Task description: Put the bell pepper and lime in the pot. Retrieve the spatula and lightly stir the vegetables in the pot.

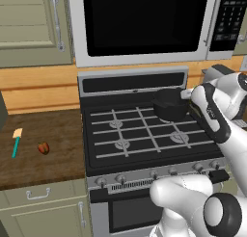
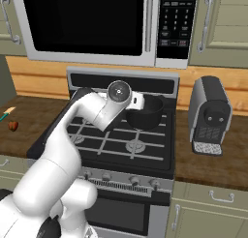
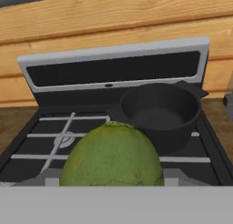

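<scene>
On the stove point(image 1: 144, 135), the empty pot point(image 3: 160, 110) sits at the back right burner. The hand is clamped on the lime point(image 3: 111, 155) before it. Bell pepper point(image 1: 44, 148) and spatula point(image 1: 17, 141) lie on the tabletop point(image 1: 58, 130) left.

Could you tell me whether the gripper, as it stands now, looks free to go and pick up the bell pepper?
Probably not yet: the gripper holds the lime near the pot, while the bell pepper lies unobstructed on the far counter.

We read no text anywhere, microwave keypad point(image 2: 172, 19) right of its dark door shows pale marks, too blurred for us to read
</scene>
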You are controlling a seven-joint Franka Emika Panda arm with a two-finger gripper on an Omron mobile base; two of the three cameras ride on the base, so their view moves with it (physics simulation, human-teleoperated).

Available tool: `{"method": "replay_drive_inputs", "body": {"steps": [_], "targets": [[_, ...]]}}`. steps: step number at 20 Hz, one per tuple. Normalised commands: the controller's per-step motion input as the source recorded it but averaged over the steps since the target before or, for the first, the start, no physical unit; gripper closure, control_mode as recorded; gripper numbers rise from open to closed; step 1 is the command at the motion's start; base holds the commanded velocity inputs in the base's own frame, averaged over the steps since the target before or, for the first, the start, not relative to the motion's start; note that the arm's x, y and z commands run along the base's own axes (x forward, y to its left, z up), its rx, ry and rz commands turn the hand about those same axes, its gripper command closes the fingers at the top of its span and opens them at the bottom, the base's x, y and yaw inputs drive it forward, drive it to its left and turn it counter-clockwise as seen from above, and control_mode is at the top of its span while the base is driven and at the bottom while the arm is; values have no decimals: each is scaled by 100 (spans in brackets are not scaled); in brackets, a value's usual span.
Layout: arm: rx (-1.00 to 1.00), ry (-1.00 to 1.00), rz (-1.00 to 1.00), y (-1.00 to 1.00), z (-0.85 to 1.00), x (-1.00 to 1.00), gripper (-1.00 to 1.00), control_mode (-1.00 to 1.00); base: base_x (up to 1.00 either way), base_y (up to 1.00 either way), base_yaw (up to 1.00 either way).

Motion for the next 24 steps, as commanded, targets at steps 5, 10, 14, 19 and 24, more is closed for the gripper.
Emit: {"method": "replay_drive_inputs", "body": {"steps": [5,10,14,19,24], "targets": [[-8,-3,-8,-13,-3,8,100,-100,0,0,0],[-2,1,-3,-12,-5,14,100,-100,0,0,0],[-1,0,-3,-11,0,28,100,-100,0,0,0],[0,0,-2,-17,0,26,100,-100,0,0,0],[0,3,0,-11,0,45,100,-100,0,0,0]]}}
